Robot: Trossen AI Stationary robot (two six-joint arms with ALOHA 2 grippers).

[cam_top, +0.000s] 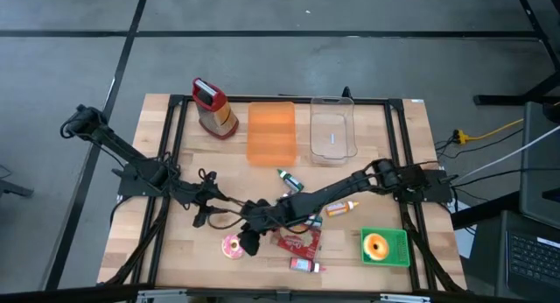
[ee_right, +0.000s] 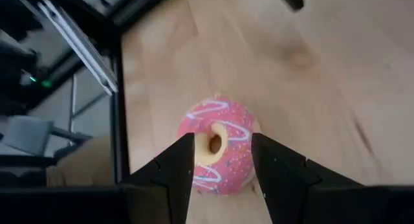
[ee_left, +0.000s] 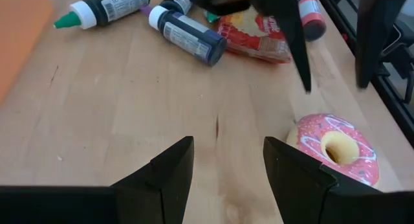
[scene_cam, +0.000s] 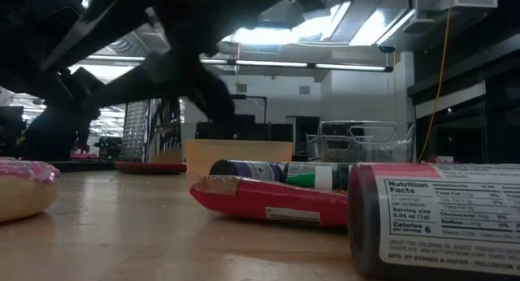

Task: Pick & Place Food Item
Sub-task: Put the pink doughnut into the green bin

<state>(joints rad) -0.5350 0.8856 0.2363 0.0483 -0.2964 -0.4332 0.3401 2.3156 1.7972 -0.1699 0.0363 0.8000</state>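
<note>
1. Found the pink donut [cam_top: 233, 246] lying flat on the table [cam_top: 175, 259], near its front edge and left of centre.
2. Saw the right gripper [ee_right: 222, 160] stretched across from the right side, poised over the donut with fingers [ee_right: 174, 166] spread either side of it; contact could not be told.
3. Saw the left gripper [ee_left: 225, 160] low over bare wood just beside the donut, fingers [ee_left: 169, 169] apart and holding nothing.
4. Noted a red packet [cam_top: 300, 243] just right of the donut, with small bottles [cam_top: 290, 179] scattered near it.
5. Noted an orange bin [cam_top: 271, 132] and a clear bin [cam_top: 333, 130] side by side at the back.
6. Noted a grater [cam_top: 213, 109] left of the orange bin.
7. Noted a second donut [cam_top: 376, 246] in a green basket [cam_top: 399, 250] at front right.
</note>
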